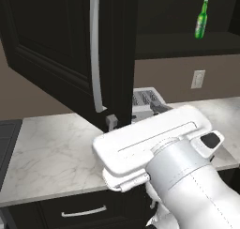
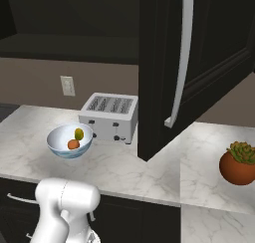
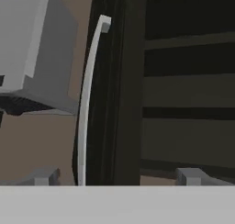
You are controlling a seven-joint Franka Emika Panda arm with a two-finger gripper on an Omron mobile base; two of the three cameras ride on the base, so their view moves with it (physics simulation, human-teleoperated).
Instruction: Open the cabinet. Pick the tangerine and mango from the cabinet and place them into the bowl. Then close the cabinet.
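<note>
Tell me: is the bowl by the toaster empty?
No, the bowl holds the tangerine and the mango.

cabinet [image 2: 209, 38]: matt black panels | bowl [image 2: 69, 141]: glossy | toaster [image 2: 110, 115]: probably brushed metal

Kitchen: marble counter [image 2: 124, 170], toaster [image 2: 109, 115], black cabinet [image 2: 199, 48]

You have the open cabinet [image 2: 164, 72] door jutting out over the surface [image 2: 149, 172], blocking passage past the toaster [image 2: 110, 116]. Left of it, the bowl [image 2: 69, 141] sits unobstructed; right, a potted plant [image 2: 240, 163] stands apart.
</note>
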